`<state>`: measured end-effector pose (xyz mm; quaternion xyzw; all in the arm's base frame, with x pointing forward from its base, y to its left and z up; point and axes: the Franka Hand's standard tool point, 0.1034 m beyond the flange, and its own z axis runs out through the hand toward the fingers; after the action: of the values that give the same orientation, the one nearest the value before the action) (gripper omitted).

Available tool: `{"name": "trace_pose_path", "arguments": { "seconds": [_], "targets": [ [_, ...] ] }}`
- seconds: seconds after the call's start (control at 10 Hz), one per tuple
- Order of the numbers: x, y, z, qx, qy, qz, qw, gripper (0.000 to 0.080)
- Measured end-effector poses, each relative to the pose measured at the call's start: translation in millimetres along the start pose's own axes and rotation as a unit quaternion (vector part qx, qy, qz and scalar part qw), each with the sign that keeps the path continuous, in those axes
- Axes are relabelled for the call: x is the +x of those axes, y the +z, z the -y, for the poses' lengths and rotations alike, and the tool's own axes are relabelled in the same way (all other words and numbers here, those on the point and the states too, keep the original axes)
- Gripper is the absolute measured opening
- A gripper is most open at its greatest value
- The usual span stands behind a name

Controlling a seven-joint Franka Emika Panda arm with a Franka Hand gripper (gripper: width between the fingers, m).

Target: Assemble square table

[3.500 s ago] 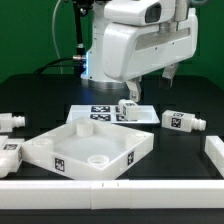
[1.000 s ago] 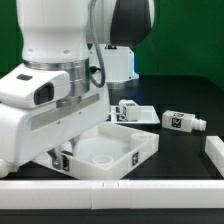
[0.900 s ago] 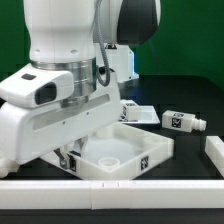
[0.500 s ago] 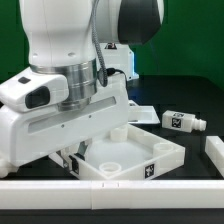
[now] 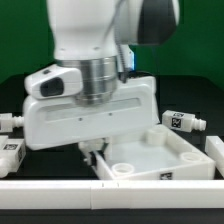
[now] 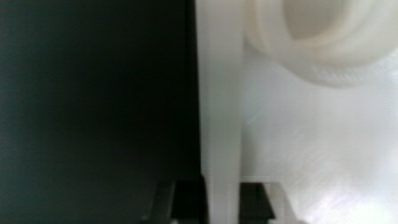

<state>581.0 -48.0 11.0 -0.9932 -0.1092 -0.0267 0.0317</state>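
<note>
gripper (image 5: 93, 152) astride rim of tray-like top (image 5: 186, 153)

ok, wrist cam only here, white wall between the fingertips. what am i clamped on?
Observer: The square tabletop. The gripper is shut on its rim, on the exterior view's left side.
Operator: legs in?
Observer: None in the sockets that show. One leg lies loose beyond the tabletop, on the exterior view's right.
Operator: the others?
Observer: Two more legs lie at the exterior view's left edge. A fourth is not visible; the arm blocks much of the view.
</note>
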Motion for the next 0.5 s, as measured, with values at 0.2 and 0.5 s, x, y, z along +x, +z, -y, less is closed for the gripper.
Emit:
{"name": "trace_pose_path", "arguments": {
  "seconds": [0.2, 0.5],
  "targets": [
    [0.0, 0.6, 4.3, 0.02, 0.059, 0.007, 0.998, 0.0051],
    [-0.4, 0.6, 4.7, 0.018, 0.056, 0.004, 0.998, 0.0051]
  ]
}}
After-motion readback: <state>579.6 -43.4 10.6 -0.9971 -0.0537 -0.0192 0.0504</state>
